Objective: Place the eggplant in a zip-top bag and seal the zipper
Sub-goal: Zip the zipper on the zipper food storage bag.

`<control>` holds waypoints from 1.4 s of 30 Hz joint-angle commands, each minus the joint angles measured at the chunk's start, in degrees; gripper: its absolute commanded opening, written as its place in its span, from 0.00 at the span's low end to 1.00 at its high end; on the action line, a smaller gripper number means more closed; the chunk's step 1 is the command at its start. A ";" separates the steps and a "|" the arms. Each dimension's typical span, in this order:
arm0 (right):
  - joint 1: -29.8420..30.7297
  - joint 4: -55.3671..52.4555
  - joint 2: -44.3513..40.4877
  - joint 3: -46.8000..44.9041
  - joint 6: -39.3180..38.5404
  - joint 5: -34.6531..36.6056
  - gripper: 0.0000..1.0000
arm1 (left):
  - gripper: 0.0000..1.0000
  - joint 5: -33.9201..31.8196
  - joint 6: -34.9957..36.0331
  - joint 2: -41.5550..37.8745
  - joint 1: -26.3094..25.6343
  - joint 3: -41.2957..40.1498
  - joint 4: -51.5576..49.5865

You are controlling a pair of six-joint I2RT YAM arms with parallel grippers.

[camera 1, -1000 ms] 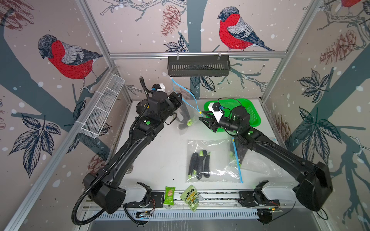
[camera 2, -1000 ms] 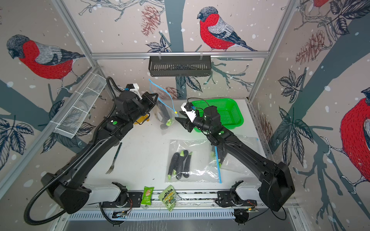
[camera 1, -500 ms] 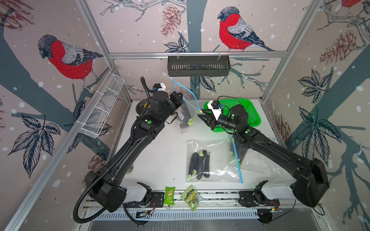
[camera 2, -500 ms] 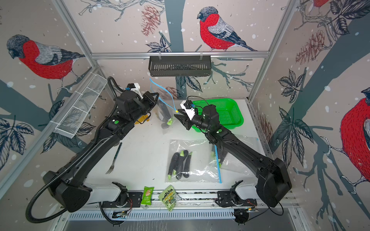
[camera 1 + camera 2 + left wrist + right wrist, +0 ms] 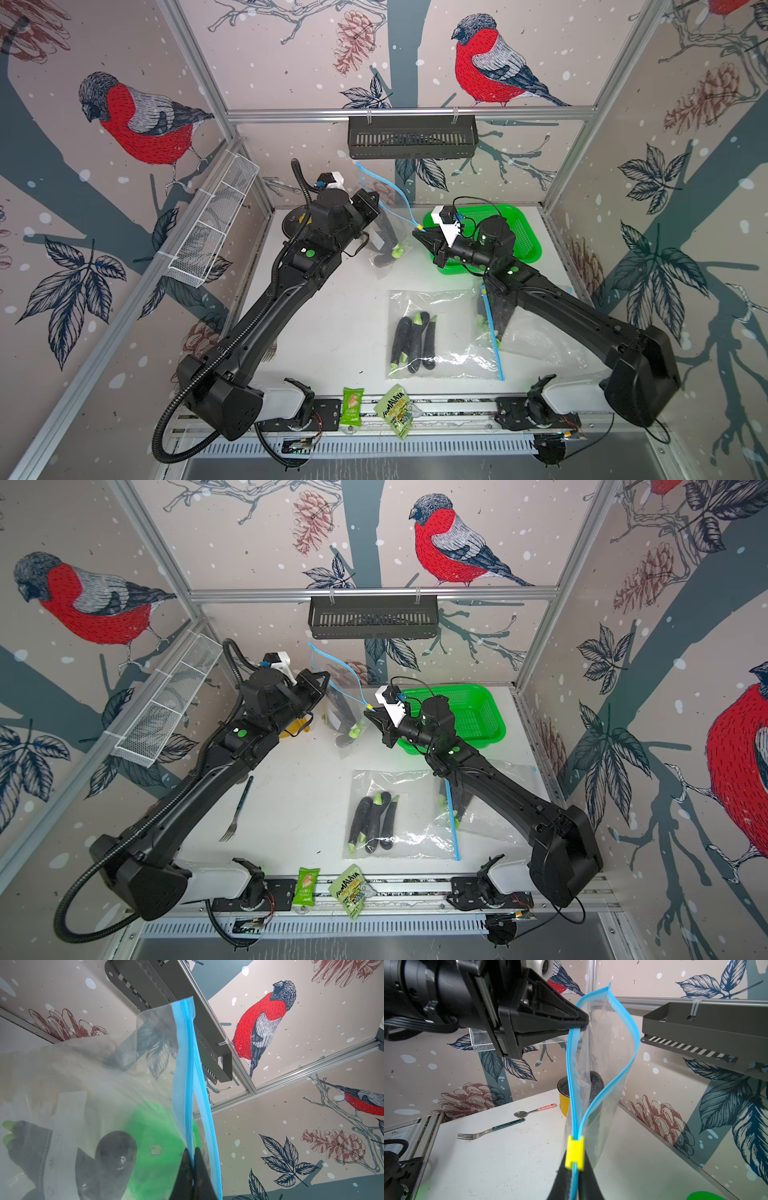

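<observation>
Left tool [image 5: 584,1024] clenched on blue zipper [image 5: 571,1076] of hanging zip-top bag [image 5: 604,1059] — eggplant [image 5: 596,1084] inside — right tool [image 5: 574,1174] pinching zipper at yellow slider [image 5: 574,1152]; mouth open between them.

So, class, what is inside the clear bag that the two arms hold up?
A dark eggplant with a green stem end sits in the bag. The cloudy, creased plastic hides the rest, so how many are inside cannot be told.

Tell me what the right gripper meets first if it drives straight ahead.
The yellow slider, right at its jaws' tips; beyond it, likely the blue zipper, then the left gripper, though depth is unclear.
</observation>
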 commanded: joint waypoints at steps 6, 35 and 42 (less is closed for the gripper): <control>0.06 -2.55 -0.36 1.84 -1.89 -2.95 0.06 | 0.13 1.68 1.41 -0.86 0.49 -1.20 7.18; 2.68 -61.68 6.51 36.78 -16.80 6.23 0.04 | 0.77 58.40 77.84 2.05 9.20 8.20 -15.52; 6.00 -66.22 8.32 41.74 -17.92 6.98 0.04 | 0.88 58.88 90.68 3.84 7.80 11.37 -24.66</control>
